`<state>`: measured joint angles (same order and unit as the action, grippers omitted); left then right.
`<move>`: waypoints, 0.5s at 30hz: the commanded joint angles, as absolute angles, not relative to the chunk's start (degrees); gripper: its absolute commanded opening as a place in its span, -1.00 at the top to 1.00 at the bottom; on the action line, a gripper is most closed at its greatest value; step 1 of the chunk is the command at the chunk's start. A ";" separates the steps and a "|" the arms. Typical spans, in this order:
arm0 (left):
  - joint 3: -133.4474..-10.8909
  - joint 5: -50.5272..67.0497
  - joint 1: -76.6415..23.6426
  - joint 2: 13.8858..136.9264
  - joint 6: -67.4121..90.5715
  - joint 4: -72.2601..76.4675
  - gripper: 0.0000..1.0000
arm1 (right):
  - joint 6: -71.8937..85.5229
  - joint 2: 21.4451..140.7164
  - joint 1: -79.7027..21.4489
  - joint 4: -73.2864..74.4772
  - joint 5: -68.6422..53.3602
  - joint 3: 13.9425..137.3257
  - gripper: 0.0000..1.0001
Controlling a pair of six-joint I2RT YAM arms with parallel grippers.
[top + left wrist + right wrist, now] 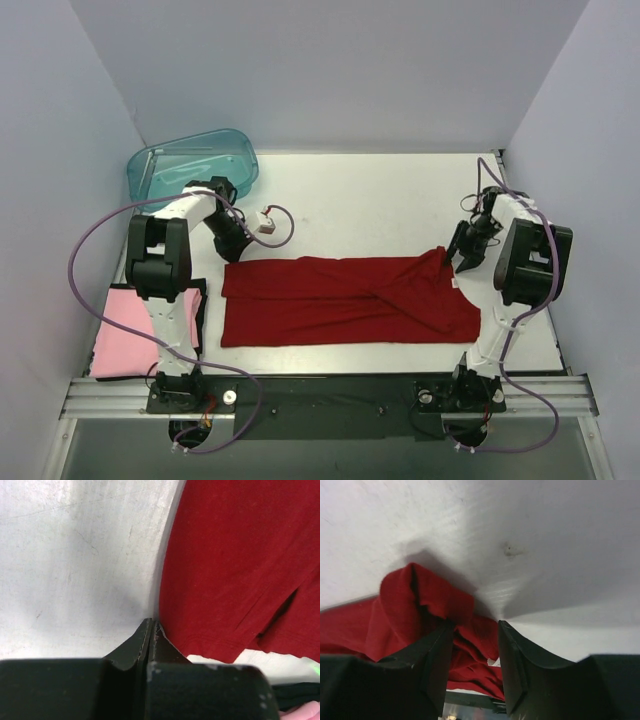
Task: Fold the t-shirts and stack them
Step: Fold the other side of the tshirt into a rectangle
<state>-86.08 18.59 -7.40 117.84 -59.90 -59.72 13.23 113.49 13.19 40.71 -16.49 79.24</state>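
Pale pink cloth t-shirt (125,325) flat at near left. Dark red cloth t-shirt (340,300) mid-table, spread as wide band. Left gripper (234,252) closed at its far-left corner; catch on cloth unclear. Right gripper (458,258) jaws parted around bunched far-right corner. Likely mid-fold of red; next needs firm pinch at both corners. Three shirts (a black one under the pink), one translucent teal plastic tub (190,165) far left.

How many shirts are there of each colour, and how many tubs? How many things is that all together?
dark red t-shirt: 1
pale pink t-shirt: 1
black t-shirt: 1
teal plastic tub: 1
Total: 4
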 commanded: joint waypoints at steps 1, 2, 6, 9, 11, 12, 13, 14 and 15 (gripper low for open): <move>-89.38 21.18 -7.47 117.33 -59.59 -63.63 0.84 | 13.18 113.99 12.57 39.82 -20.48 76.73 0.26; -90.25 21.36 -7.56 117.51 -59.42 -64.24 0.75 | 13.36 114.69 12.31 39.64 -20.39 76.82 0.34; -90.62 20.92 -7.56 117.42 -58.45 -63.55 0.59 | 14.41 112.96 10.90 39.38 -17.68 76.38 1.00; -89.74 20.66 -7.47 116.63 -58.18 -62.76 0.59 | 15.02 108.21 6.44 39.81 -7.43 75.06 1.00; -89.39 20.48 -7.56 116.37 -58.01 -61.97 0.59 | 17.30 105.13 2.66 41.73 -0.31 74.09 1.00; -89.38 20.22 -7.65 116.28 -57.83 -61.70 0.60 | 18.18 103.64 1.42 42.71 2.17 73.05 1.00; -89.38 20.13 -7.65 116.45 -57.75 -61.53 0.60 | 19.67 102.84 -1.99 44.19 5.85 72.52 1.00; -89.47 20.04 -7.65 116.37 -57.48 -61.35 0.61 | 20.21 101.35 -3.59 44.99 7.63 71.47 1.00; -89.47 20.04 -7.73 116.54 -57.48 -61.35 0.61 | 21.43 100.90 -6.82 46.48 11.56 70.85 1.00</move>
